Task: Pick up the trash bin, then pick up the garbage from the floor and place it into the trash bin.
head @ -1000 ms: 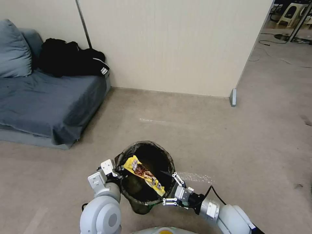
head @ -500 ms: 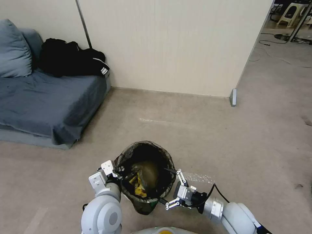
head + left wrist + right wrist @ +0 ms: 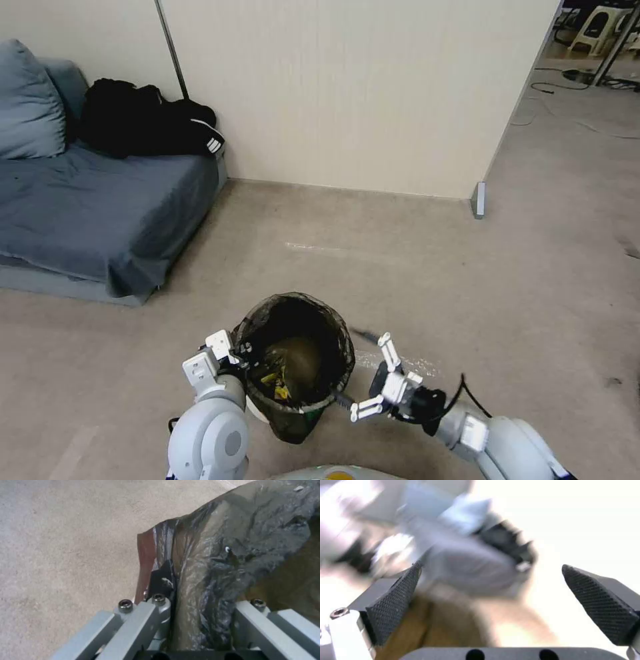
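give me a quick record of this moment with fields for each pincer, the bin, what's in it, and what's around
left pincer: part open around the trash bin's bag-lined rim, on the bin's left side
right pincer: open and empty, just right of the bin, apart from its rim
trash bin: upright, lined with a dark bag folded over the rim
contents: yellow wrapper lying inside, low down
floor: beige carpet
surroundings: blue sofa to the left, black clothes on it, against the wall
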Motion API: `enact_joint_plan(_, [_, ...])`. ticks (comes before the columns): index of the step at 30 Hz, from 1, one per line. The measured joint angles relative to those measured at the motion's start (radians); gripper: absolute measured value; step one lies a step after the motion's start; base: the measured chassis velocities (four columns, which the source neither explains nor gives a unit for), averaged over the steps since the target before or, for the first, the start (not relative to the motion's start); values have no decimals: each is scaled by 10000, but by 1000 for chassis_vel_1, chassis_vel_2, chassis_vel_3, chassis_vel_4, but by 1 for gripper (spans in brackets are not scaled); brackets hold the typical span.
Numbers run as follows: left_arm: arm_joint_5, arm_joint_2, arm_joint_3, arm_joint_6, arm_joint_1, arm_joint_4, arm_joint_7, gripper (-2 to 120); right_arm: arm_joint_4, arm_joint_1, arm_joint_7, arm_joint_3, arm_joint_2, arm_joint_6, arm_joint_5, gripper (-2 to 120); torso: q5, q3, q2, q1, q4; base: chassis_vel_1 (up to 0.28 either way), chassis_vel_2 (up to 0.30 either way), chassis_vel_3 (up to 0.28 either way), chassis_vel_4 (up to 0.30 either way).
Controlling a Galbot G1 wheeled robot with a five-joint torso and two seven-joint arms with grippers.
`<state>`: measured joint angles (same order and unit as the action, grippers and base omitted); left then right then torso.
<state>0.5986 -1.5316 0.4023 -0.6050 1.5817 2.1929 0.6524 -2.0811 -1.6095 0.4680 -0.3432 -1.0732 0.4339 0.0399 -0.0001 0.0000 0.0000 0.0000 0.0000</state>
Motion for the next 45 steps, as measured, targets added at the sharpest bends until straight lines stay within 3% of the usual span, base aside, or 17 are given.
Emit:
enact_joint_plan(1, [0, 0, 0, 0, 0, 0, 0, 75, 0, 0, 0, 0, 0, 0, 0, 100, 0, 0, 0, 0, 0, 0, 0, 0, 0])
enact_joint_plan(4, [-151, 30, -5, 40, -18, -166, -37, 75, -1153, -545, -1435, -387, -1075, 63, 35, 100, 3, -1, 0, 0, 0, 0, 0, 0, 0])
enact_joint_plan(5, [-151, 30, -5, 40, -18, -166, -37, 75, -1153, -545, -1435, -387, -1075, 63, 35, 100, 3, -1, 0, 0, 0, 0, 0, 0, 0])
enact_joint_plan(7, [-247, 69, -4, 70, -2, -212, -93, 75, -1586, -949, -2467, -464, -1684, 44, 74, 100, 2, -1, 0, 0, 0, 0, 0, 0, 0])
enact_joint_plan(14, [-483, 118, 75, 182, 206, -160, -264, 75, -1773, -1421, -3667, -593, -2406, -58, 306, 100, -1, -1, 0, -1, -3, 0, 0, 0, 0])
enact_joint_plan(20, [-648, 90, 162, 320, 446, -8, -424, 75, -1526, -1471, -3967, -640, -2624, -35, 542, 100, -3, 0, 0, 0, 0, 0, 0, 0, 0])
enact_joint_plan(27, [-1132, 48, 146, 829, 781, 184, -1028, 75, -468, -1441, -4428, -1153, -2833, 150, 1164, 100, 1, 0, -1, 0, 0, 0, 0, 0, 0])
enact_joint_plan(45, [-1125, 43, 30, 894, 1011, 791, -1047, 75, -302, -887, -4699, -1009, -2772, 19, 1307, 100, 1, 0, -1, 0, -1, 0, 0, 0, 0])
